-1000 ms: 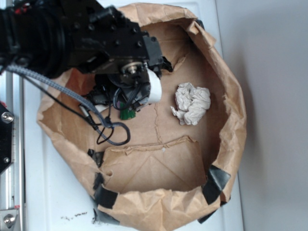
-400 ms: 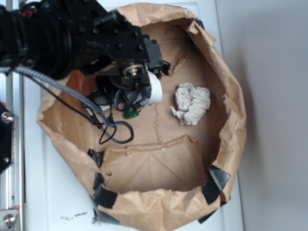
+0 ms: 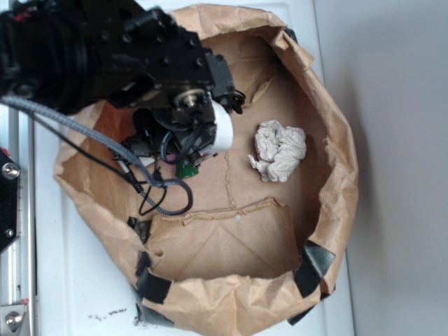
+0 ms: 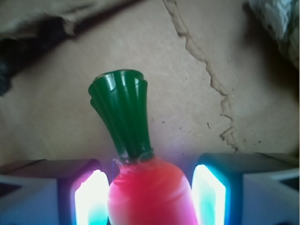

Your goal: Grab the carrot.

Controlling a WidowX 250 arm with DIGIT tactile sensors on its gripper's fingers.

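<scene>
The carrot fills the bottom of the wrist view, glowing orange-red between the lit pads, with its dark green stem pointing away over the brown paper floor. My gripper is shut on the carrot, and both pads lie against its sides. In the exterior view only the carrot's green stem shows below the black gripper. The arm hides the rest of the carrot.
A crumpled white paper wad lies right of the gripper inside the low brown paper bag. Black tape patches the bag's front rim. A folded flap lies in front. Loose cable hangs beside the gripper.
The arm and wrist have shifted slightly left, and the hanging cable loop has swung. The green stem stays under the gripper. The paper wad has not moved.
</scene>
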